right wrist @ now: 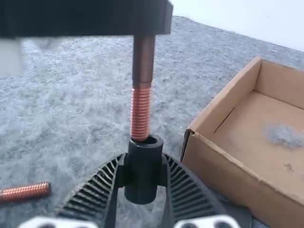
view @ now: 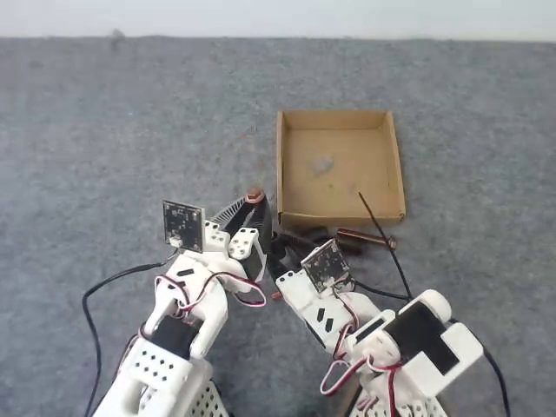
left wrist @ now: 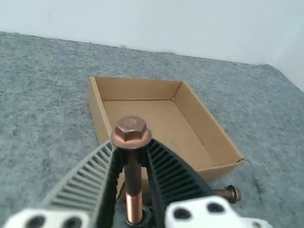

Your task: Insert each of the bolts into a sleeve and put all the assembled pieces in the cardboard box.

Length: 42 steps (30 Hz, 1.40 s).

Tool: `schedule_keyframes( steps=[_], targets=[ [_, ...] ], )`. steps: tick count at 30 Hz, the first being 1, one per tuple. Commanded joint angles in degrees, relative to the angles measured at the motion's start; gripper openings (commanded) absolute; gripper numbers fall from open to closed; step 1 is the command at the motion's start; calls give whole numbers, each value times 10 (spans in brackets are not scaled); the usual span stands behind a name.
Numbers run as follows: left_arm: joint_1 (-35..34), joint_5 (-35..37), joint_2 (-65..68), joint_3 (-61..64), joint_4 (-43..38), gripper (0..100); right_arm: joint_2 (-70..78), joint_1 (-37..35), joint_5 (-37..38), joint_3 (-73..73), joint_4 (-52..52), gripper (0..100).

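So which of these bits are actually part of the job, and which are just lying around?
Part of the job: bolt in the left fingers, black sleeve in the right fingers, cardboard box, spare bolt beside the box.
Just lying about: fluff in the box, black wire, grey carpet.

Lab-style bench — grey felt mat (plain white wall behind)

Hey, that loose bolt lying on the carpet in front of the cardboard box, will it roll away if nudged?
Probably only a little: the loose bolt has a round shank, but its wider head should make it curve, and the fuzzy carpet likely damps rolling. It looks like solid metal, so likely stiff and fairly heavy for its size.
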Motion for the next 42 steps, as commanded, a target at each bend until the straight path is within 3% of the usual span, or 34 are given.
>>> schedule_keyframes(
  steps=[1, 27, 33, 42],
  targets=[
    [8, 5, -11, -19, 0, 11, -6, -2, 8, -22, -14, 6],
    [8, 29, -11, -31, 3, 11, -7, 10, 10, -10, -54, 9],
    [22, 27, -10, -19, 4, 10, -3, 10, 69, -3, -54, 7],
    [23, 26, -10, -9, 0, 10, -5, 11, 74, -1, -54, 7]
  ],
)
